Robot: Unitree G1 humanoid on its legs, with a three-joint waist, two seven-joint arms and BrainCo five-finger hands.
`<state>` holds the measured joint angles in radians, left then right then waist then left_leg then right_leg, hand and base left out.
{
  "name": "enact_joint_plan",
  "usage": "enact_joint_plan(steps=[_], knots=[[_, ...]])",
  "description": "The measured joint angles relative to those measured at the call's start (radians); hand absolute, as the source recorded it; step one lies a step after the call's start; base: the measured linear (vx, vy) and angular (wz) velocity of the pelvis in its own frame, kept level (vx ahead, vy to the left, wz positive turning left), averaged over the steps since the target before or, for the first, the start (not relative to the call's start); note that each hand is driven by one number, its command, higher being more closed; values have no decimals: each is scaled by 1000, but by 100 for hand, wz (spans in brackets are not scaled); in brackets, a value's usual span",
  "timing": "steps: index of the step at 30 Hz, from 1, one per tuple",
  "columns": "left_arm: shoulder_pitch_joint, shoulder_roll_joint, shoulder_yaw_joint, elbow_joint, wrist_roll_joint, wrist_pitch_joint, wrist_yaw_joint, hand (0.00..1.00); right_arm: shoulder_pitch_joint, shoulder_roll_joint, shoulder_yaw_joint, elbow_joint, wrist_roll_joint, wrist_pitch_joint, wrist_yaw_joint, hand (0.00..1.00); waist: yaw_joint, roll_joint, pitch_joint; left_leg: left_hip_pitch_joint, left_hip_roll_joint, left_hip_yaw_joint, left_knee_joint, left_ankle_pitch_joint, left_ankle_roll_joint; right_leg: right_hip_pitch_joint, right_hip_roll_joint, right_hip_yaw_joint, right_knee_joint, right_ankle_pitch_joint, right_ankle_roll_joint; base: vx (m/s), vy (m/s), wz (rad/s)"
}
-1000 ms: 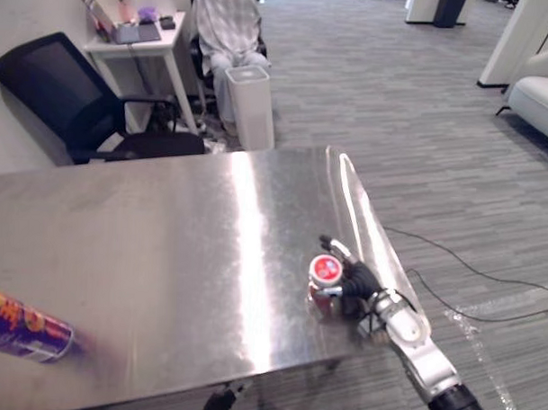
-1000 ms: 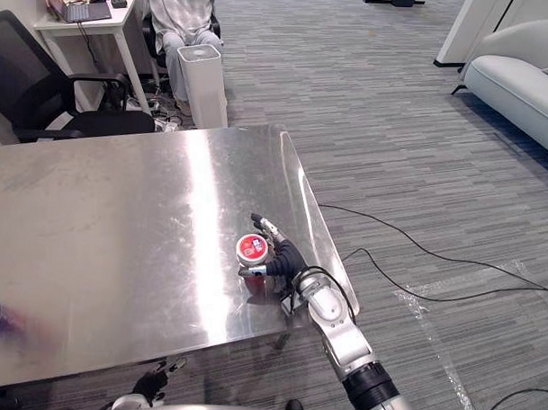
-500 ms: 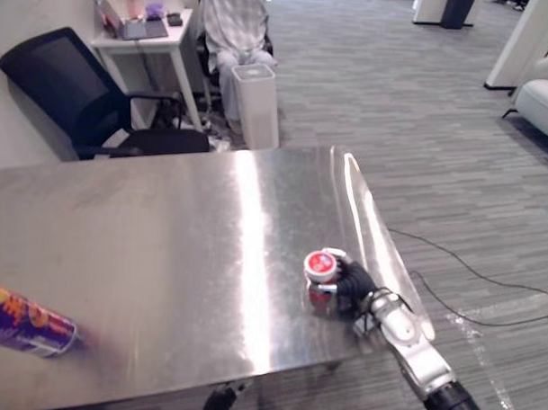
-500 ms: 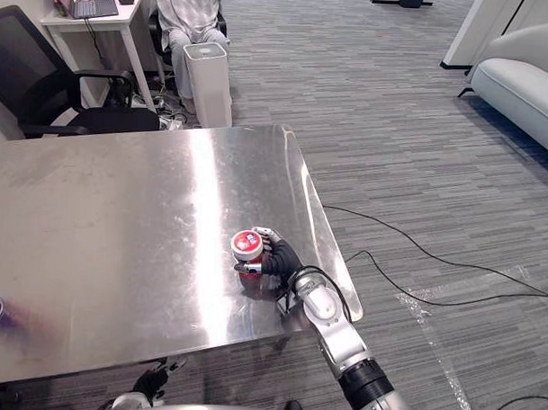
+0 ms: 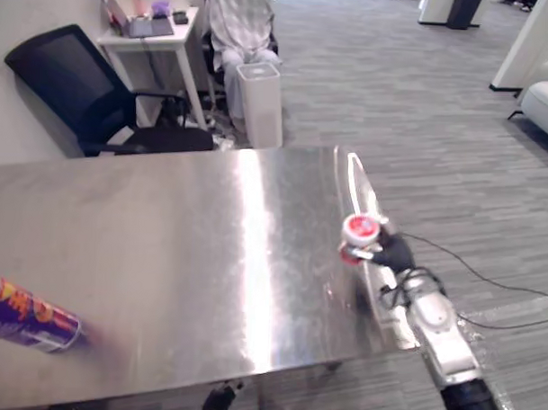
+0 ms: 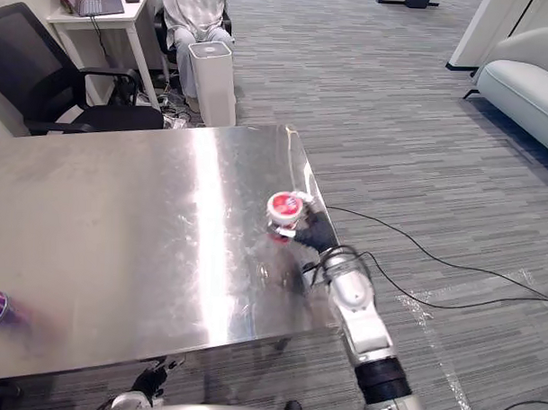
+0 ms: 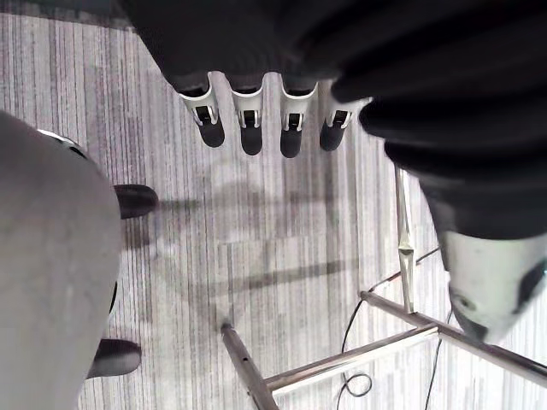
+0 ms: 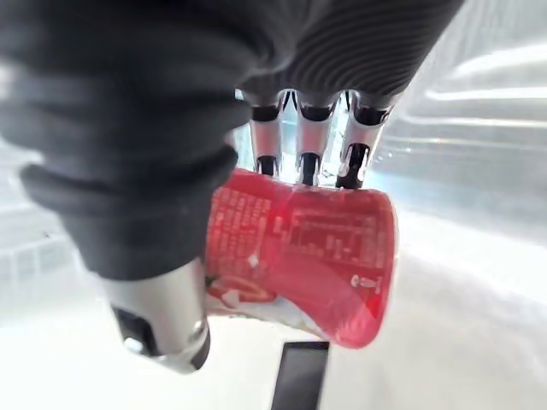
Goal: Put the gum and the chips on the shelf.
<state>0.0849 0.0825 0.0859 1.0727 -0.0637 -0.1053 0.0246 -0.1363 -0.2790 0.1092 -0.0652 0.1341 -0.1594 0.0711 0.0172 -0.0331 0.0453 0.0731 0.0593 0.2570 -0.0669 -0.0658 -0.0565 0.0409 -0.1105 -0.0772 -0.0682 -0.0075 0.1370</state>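
Note:
The gum (image 5: 360,231) is a small red canister with a white-rimmed lid, tilted and raised a little above the steel table (image 5: 165,237) by its right edge. My right hand (image 5: 394,254) is shut on it; in the right wrist view the fingers (image 8: 304,145) and thumb (image 8: 162,316) curl round the gum (image 8: 316,256). The chips (image 5: 27,315), a purple tube, stand upright at the table's near left edge. My left hand (image 7: 248,120) hangs below the table over the carpet, fingers relaxed and holding nothing.
Behind the table stand a black office chair (image 5: 71,90), a white bin (image 5: 260,101) and a small white desk (image 5: 149,34) with items on it. A white sofa (image 6: 530,88) is at the far right. Grey carpet lies to the table's right.
My right hand has closed round the gum, lifted it off the table and carried it back and right toward the table's edge. The chips stay put.

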Motion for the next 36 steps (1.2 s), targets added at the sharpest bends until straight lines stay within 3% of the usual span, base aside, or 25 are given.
enact_joint_plan(steps=[7,10,26,30,33,36], knots=[[7,-2,34,-1,-1,0,1,0,-5,-40,-109,-71,2,-6,-37,100,-4,2,-1,-2,-1,-7,2,1,1,1,-1,-6,0,0,0,0,0,1],[20,-2,38,-9,-1,0,1,0,-21,-40,-128,-81,4,-7,-41,100,-16,6,-4,-2,-2,-11,3,1,2,2,-2,-9,0,0,0,0,0,3],[25,-1,39,-19,-2,4,-1,0,-27,-40,-216,-137,42,-20,-38,100,-20,7,-4,-17,-4,-56,20,5,7,13,-15,-54,28,-8,-9,-4,-6,8],[16,2,40,-29,-43,5,-3,0,-23,-39,-212,-137,43,-20,-34,100,-20,3,33,-104,-3,-139,180,-23,12,-57,-38,-118,241,-101,-33,-86,-34,49],[16,10,42,-50,-69,5,-5,0,-24,-37,-184,-137,73,-22,-34,100,-15,5,55,-169,-5,-219,260,-54,5,-65,-49,-194,302,-158,-33,-148,-68,90],[11,7,70,-81,-120,5,-10,0,-26,-34,-170,-137,87,-22,-35,100,11,18,88,-254,-11,-322,269,-28,-6,-104,-61,-304,362,-198,-61,-209,-81,104]])
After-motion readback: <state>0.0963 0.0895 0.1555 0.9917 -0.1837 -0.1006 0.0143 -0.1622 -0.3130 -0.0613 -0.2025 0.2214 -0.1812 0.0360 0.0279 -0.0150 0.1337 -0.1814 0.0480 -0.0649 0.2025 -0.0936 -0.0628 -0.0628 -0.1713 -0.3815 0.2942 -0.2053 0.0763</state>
